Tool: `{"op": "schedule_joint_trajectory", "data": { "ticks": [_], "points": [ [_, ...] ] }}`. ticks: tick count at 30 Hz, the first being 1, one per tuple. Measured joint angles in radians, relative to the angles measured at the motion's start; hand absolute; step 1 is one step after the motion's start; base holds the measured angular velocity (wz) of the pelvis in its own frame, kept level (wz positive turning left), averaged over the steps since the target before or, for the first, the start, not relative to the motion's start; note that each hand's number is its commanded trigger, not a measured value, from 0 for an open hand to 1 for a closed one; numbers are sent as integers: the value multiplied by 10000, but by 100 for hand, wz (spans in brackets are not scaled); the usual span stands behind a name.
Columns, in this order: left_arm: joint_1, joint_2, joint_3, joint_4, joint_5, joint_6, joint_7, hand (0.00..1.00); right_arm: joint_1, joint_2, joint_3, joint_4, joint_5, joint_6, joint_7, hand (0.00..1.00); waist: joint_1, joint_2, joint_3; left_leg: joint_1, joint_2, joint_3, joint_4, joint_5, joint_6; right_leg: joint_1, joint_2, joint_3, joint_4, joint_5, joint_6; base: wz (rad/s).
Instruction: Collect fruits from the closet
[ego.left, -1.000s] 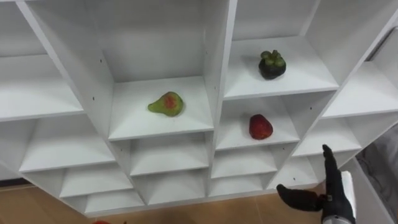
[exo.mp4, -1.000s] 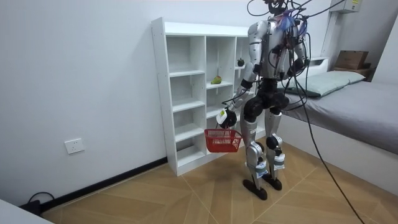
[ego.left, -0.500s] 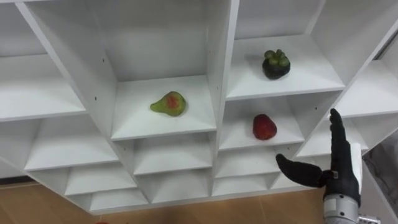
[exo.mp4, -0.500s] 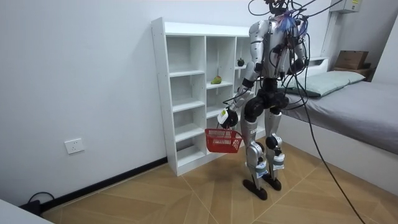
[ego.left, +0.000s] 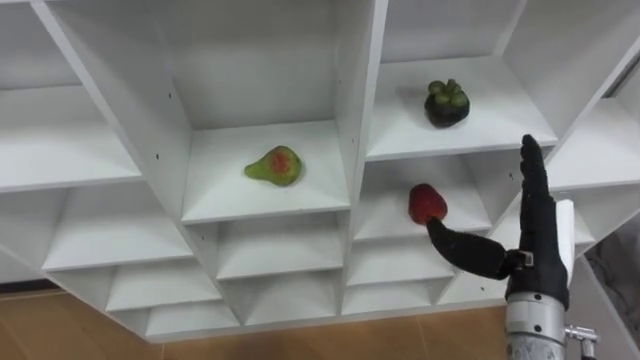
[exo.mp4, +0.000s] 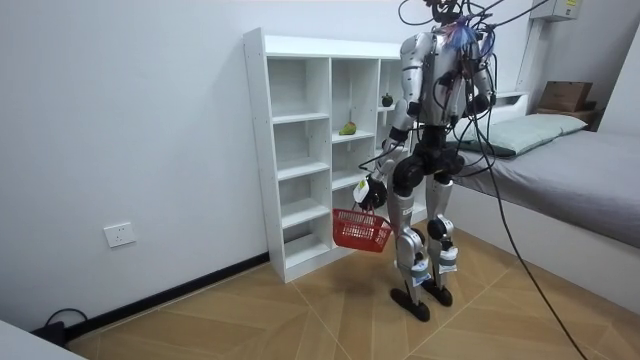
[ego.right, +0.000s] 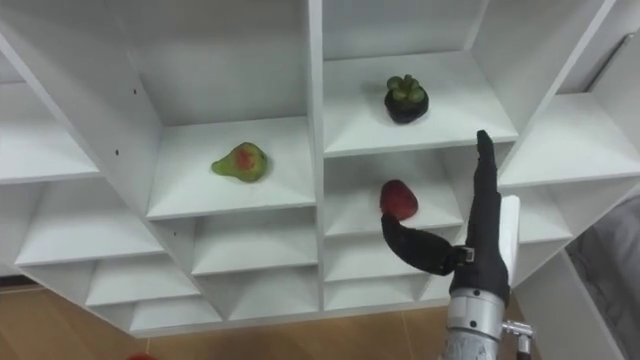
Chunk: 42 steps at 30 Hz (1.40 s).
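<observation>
- Robot's right hand (ego.left: 540, 258) is reaching up in front of the white closet (ego.left: 355, 90). Its fingers are straight and pointing to 12 o'clock, the thumb is spread wide toward 10 o'clock, and it is gripping nothing.
- Thumb tip is sitting just under the red fruit (ego.left: 427, 203); contact cannot be told.
- Red fruit is lying in a middle compartment, at 10 o'clock of the palm.
- Dark mangosteen (ego.left: 446, 102) is resting one compartment up, at 12 o'clock of the red fruit.
- Green pear (ego.left: 275, 165) with a red patch is lying in the neighbouring column, at 9 o'clock.
- The left hand (exo.mp4: 371, 190) is hanging low, curled round the handle of the red basket (exo.mp4: 361, 230).
- Robot is standing upright before the closet.
</observation>
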<state>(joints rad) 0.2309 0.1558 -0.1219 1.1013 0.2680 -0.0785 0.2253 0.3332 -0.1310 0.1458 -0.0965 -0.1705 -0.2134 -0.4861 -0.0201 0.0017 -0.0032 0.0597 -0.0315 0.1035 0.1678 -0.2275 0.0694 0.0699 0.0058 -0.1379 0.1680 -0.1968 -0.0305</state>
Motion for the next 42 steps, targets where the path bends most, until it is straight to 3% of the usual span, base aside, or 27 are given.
{"op": "schedule_joint_trajectory", "data": {
  "ticks": [7, 13, 17, 22, 25, 30, 37, 42],
  "points": [
    [-174, -4, -32, 294, 3, 57, -30, 100, -97, -32, 5, -376, 2, -157, -59, 0, 20, 54, 43, -36, 3, -15, 0, 0, 0, -26, -1, -11, -1, 0, 0, 0],
    [-270, -3, -29, 355, 89, 180, -35, 100, -432, -347, 93, -652, 18, -153, -190, 0, 28, 30, 34, -102, 1, -76, 9, 2, -2, -61, 0, -61, -5, 0, 0, 2],
    [-325, -1, -1, 346, 101, 340, -35, 100, -555, -429, 67, -732, 38, -153, -311, 0, 30, -78, 21, -114, -9, -156, 31, 5, -2, -45, -9, -111, -13, 0, 0, 7],
    [-362, 102, 4, 347, 107, 360, -43, 100, -691, -472, 69, -730, 61, -145, -428, 0, 115, -174, 24, -138, -20, -302, 56, 9, -2, 10, -39, -577, -15, 0, 0, 7],
    [-364, 187, 7, 352, 114, 400, -218, 100, -931, -696, 50, -728, 88, -139, -592, 0, 304, -206, 34, -135, -23, -338, 78, 10, -4, 27, -50, -682, -16, 0, 0, 3],
    [-283, 290, 17, 346, 423, 510, -407, 100, -1364, -703, -127, -627, 525, -139, -710, 0, 411, -393, 129, -151, -32, -573, 220, 13, -11, 120, -62, -857, -25, 0, 0, 14],
    [-128, 293, 29, 200, 503, 613, -427, 100, -1793, -750, -148, 107, 1093, -149, -777, 0, 520, -504, 67, -187, -56, -672, 314, 12, -13, 220, -81, -865, -27, 0, 0, 5],
    [-75, 291, 86, -300, 719, 733, -473, 100, -2388, -1100, -648, 1207, 2242, -115, -657, 0, 495, -514, 46, -244, -110, -750, 309, 27, 11, 186, -129, -880, -22, -1, 1, 2]
  ]
}}
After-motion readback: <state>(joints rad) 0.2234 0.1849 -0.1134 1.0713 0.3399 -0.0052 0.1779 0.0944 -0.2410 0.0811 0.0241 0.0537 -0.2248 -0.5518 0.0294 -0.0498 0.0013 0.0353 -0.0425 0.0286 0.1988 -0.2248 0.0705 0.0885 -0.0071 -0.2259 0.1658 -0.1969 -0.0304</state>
